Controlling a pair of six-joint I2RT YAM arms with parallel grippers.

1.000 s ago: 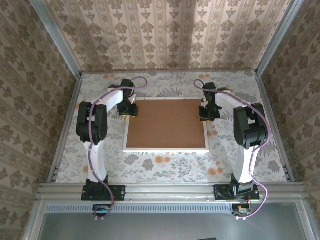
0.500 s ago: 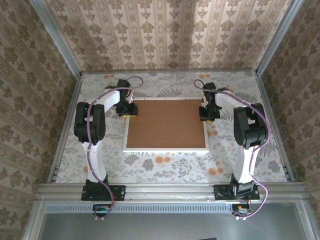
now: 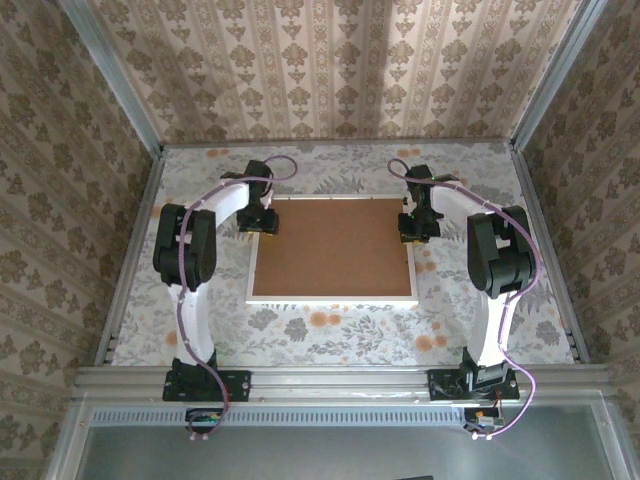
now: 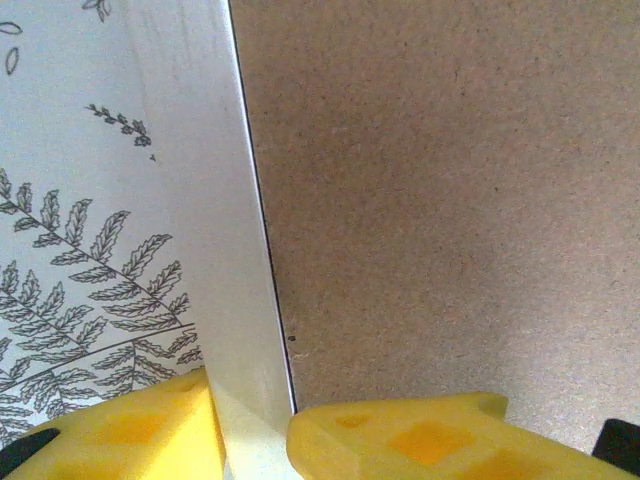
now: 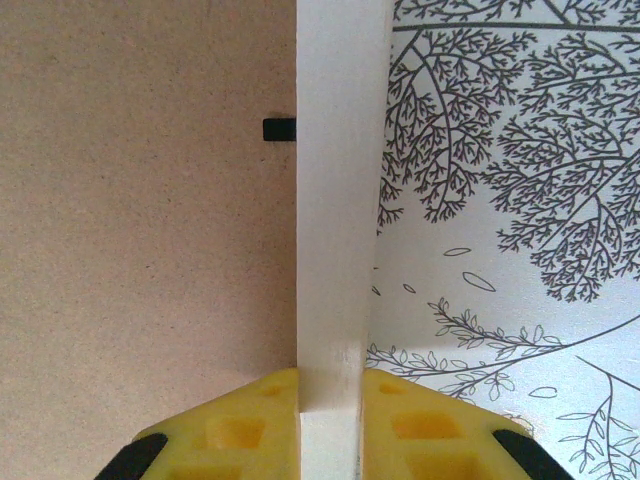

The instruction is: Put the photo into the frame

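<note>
Thin-edged white rectangular picture frame (image 3: 330, 299) lies flat, back up, mid flower-patterned table (image 3: 330, 340), with plain brown fibreboard backing (image 3: 333, 246) filling it. I'd guess the landscape print sits under that board, can't confirm. Frame's long axis runs L-R between the arms. Right gripper (image 5: 330, 400) has its yellow pads pressed tight on both sides of the R short rail nr the middle, i.e. gripping the frame. Left gripper (image 4: 255, 430) straddles the L short rail about a third of the way down from the far corner; I can't tell if it's pinching or loose. Arms equally near, one per end. I reckon any lift needs the L grip firm first, else the frame pivots.
</note>
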